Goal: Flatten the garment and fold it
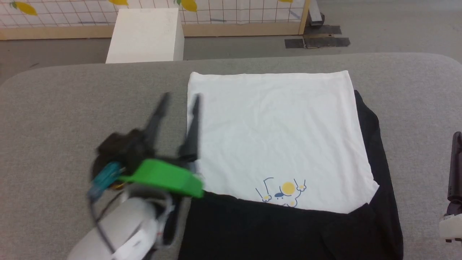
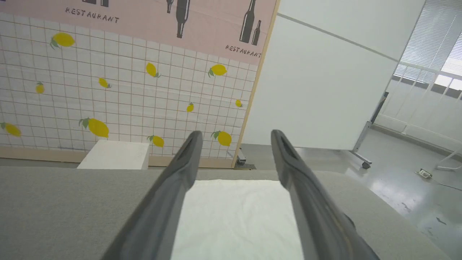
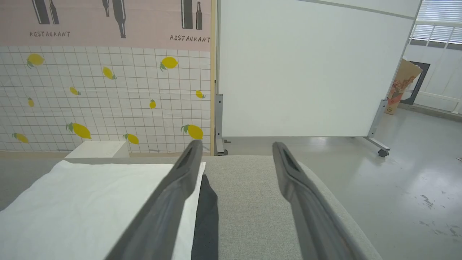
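The garment [image 1: 274,137] lies on the grey table [image 1: 72,108], a white panel with black cloth along its near and right sides and a small yellow-and-blue print near the front. My left gripper [image 1: 179,96] hovers at the garment's left edge, open, with nothing between its fingers; in the left wrist view the left gripper [image 2: 234,135] frames the white cloth of the garment [image 2: 234,216]. At the right frame edge one dark finger [image 1: 455,166] of my right gripper shows. The right gripper [image 3: 234,146] stands open over bare table, beside the garment [image 3: 90,202] and its black edge.
A white box [image 1: 146,34] stands on the floor beyond the table's far edge, before a lemon-patterned partition [image 2: 126,90]. A white wheeled panel [image 3: 306,72] stands to the right. Bare grey table surrounds the garment left and right.
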Controlling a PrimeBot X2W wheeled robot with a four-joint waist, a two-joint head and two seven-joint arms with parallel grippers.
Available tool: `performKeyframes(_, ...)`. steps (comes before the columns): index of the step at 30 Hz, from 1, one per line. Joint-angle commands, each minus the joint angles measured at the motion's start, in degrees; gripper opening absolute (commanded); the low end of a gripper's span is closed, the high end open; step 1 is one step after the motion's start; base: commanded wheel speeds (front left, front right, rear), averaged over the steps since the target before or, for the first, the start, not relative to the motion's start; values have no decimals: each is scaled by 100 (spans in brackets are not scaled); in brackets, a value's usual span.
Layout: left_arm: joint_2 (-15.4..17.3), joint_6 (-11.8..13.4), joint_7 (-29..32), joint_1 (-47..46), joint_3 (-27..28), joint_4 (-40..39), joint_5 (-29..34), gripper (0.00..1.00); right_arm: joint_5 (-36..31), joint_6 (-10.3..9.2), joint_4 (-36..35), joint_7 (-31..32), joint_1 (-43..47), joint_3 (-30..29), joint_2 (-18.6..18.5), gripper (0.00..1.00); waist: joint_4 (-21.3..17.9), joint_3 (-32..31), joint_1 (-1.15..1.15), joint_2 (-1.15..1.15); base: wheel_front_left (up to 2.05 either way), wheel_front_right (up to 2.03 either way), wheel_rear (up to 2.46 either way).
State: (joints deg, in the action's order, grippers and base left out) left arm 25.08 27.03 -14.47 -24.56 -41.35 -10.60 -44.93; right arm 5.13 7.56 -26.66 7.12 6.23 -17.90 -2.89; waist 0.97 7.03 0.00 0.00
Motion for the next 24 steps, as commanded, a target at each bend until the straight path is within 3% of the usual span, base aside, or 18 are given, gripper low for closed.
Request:
performKeyframes(1,238,197,-43,383,255,-168,185,100,57,-8,20,-5,80,31,2,100,30,-26,0,0,0,0,0)
performKeyframes(5,565,473,-49,1541,1003,-691,596,100,112,-8,100,-38,125,108,2,100,44,-2,0,0,0,0,0)
performKeyframes(9,355,429,-51,2720,1708,-1091,1081,100,234,-8,255,-103,191,153,2,100,94,71,0,0,0,0,0)
performKeyframes(19,-310,-139,-52,3158,2242,-1282,1690,100,-91,-8,151,66,-444,410,-20,100,189,583,0,0,0,0,0)
performKeyframes(24,-515,-341,-52,2974,2368,-1307,1866,100,76,-8,272,577,-1529,423,-622,100,170,1095,0,0,0,0,0)
